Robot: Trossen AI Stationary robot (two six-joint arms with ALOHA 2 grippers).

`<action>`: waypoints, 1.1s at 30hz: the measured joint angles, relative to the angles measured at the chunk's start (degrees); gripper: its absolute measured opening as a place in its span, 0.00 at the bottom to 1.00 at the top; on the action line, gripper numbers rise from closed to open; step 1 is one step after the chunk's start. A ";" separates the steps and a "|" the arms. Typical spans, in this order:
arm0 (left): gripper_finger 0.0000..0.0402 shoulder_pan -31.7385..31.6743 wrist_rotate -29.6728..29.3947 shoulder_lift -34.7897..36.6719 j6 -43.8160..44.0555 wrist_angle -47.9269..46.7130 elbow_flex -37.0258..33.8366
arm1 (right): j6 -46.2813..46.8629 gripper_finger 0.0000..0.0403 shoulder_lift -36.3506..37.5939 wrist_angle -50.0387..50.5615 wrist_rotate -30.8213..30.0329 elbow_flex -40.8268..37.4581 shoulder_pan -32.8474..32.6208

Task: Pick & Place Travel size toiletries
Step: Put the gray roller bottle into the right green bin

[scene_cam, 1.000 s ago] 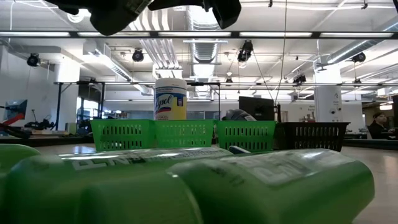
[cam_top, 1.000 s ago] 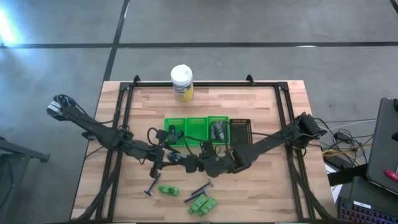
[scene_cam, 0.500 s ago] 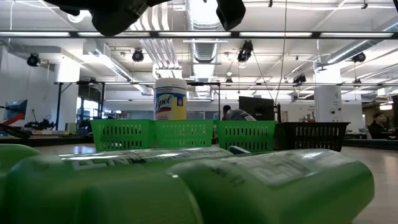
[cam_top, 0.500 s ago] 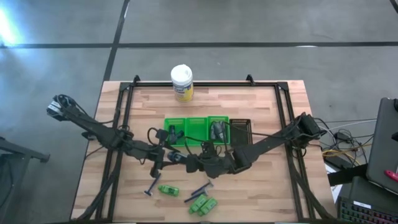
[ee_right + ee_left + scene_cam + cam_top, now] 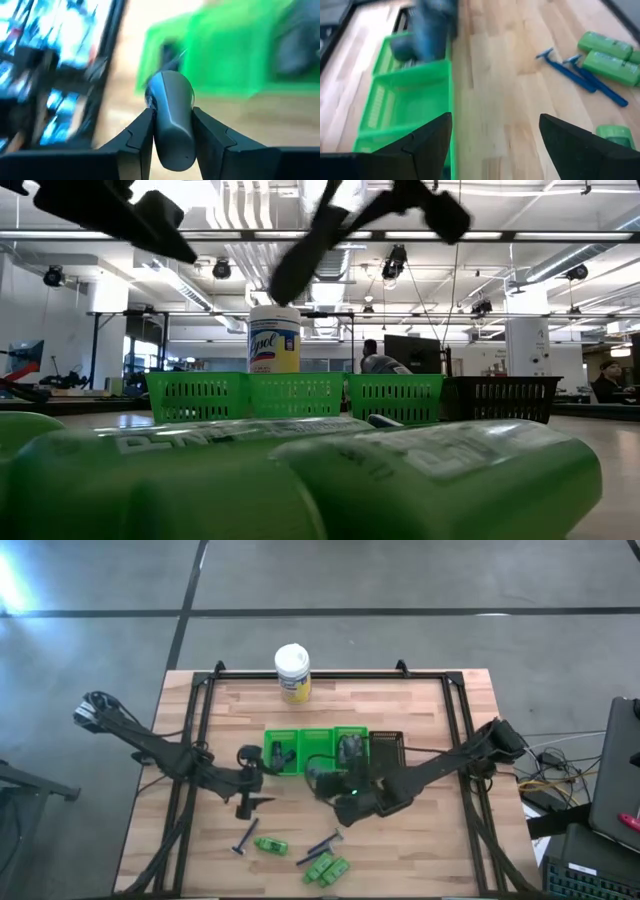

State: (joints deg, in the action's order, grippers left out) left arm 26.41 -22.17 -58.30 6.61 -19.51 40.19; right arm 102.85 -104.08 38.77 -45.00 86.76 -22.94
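Near counter (image 5: pixel 420 840) edge: pair of green bottles (image 5: pixel 326 868) lying side by side, touching; they fill the low view foreground (image 5: pixel 300 480). Just beyond them two blue razors (image 5: pixel 325 844), crossed/touching, also seen in left wrist view (image 5: pixel 580 75). Left of those a single green bottle (image 5: pixel 269 845) lying flat, and a dark razor (image 5: pixel 243 840) next to it.

Mid counter: left hand (image 5: pixel 248 802) hangs over bare wood, left of the tray row, fingers (image 5: pixel 427 140) spread apart, nothing between them. Right hand (image 5: pixel 322 783) sits just in front of the green tray (image 5: pixel 318 736), fingers (image 5: pixel 140 132) clamped on a dark grey bottle (image 5: pixel 170 117), bottle upright between the pads and lifted off the counter. Motion blur on right wrist view, tray behind bottle is smeared.

Further back: green tray has three compartments in a row; left compartment holds a dark item (image 5: pixel 279 755), right compartment holds grey items (image 5: pixel 350 748), middle one partly hidden by the right hand. Dark basket (image 5: pixel 388 745) touching the tray's right end. Low view shows tray (image 5: pixel 290 395) and dark basket (image 5: pixel 500 398) in a line.

Far edge: white-lidded jar (image 5: pixel 292 673) with yellow label, upright, well apart from the tray; label visible in low view (image 5: pixel 274 340).

Room behind: a person (image 5: pixel 610 380) at far right.
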 joint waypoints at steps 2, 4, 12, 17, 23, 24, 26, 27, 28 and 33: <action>0.75 0.00 -0.55 0.82 2.20 -2.48 -0.08 | 5.80 0.25 1.73 9.25 -4.29 0.27 -0.17; 0.75 0.07 -1.59 1.42 3.20 -3.79 -0.08 | 9.99 0.25 2.52 18.05 -3.40 0.55 -0.13; 0.75 0.07 -3.01 2.42 2.87 -4.57 -0.10 | 7.15 0.25 2.70 23.00 2.95 0.22 2.24; 0.75 0.07 -3.47 2.42 2.60 -4.55 -0.10 | 5.50 0.25 2.70 22.93 1.27 -1.29 5.53; 0.75 0.07 -3.73 2.42 2.60 -4.55 -0.12 | -2.93 0.25 2.57 16.29 1.96 -4.35 8.78; 0.75 0.07 -3.93 2.42 2.59 -4.56 -0.12 | -4.21 0.25 2.08 15.48 1.95 -4.50 9.26; 0.75 0.07 -4.23 2.42 2.58 -4.57 -0.12 | -6.92 0.25 1.44 14.91 2.19 -4.58 10.07; 0.75 0.07 -4.35 2.42 2.58 -4.58 -0.14 | -8.23 0.25 0.86 15.01 2.80 -4.61 10.45; 0.75 0.07 -4.51 2.42 2.58 -4.54 -0.14 | -9.03 0.25 0.35 15.02 3.88 -4.61 10.76; 0.75 0.07 -4.83 2.42 2.57 -4.69 -0.16 | -11.13 0.25 -1.99 15.35 6.45 -4.80 10.94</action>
State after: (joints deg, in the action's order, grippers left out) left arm 26.48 -27.00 -55.88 9.18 -24.20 40.03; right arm 91.72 -106.07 54.12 -38.55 81.96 -12.00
